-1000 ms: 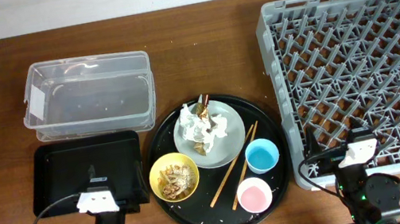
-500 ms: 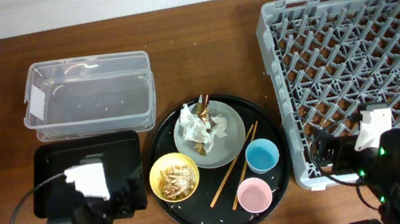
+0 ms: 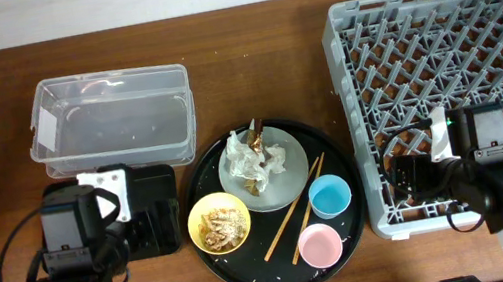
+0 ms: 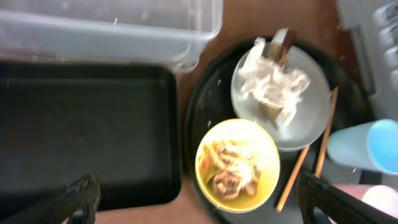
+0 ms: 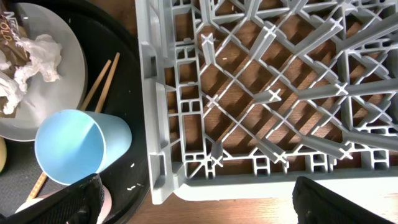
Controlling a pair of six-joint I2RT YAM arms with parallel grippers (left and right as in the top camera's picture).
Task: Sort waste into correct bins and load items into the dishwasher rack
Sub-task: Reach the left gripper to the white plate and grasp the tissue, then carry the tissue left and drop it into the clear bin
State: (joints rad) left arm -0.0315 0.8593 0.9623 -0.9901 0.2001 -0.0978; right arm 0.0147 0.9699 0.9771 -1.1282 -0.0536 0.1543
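Observation:
A grey-green plate (image 3: 284,184) on the round black tray (image 3: 252,272) holds crumpled tissue (image 3: 255,161) and a brown-gold wrapper (image 3: 256,138). A yellow bowl (image 3: 219,222) holds food scraps (image 4: 233,171). A blue cup (image 3: 329,195), a pink cup (image 3: 320,246) and chopsticks (image 3: 295,208) lie beside them. The clear tub (image 3: 113,120) and the black rectangular tray (image 3: 157,217) are at the left. The grey rack (image 3: 453,69) is at the right. My left gripper (image 4: 199,202) is open above the black tray and bowl. My right gripper (image 5: 199,199) is open over the rack's front left corner.
Cables trail from both arms near the front table edge. The rack's wall (image 5: 155,124) stands close to the round tray's right rim. Rice grains are scattered on the round tray (image 5: 134,183).
Both arms have turned, and the left one has risen. The left one now hangs over the black tray, the right one over the rack's front left corner.

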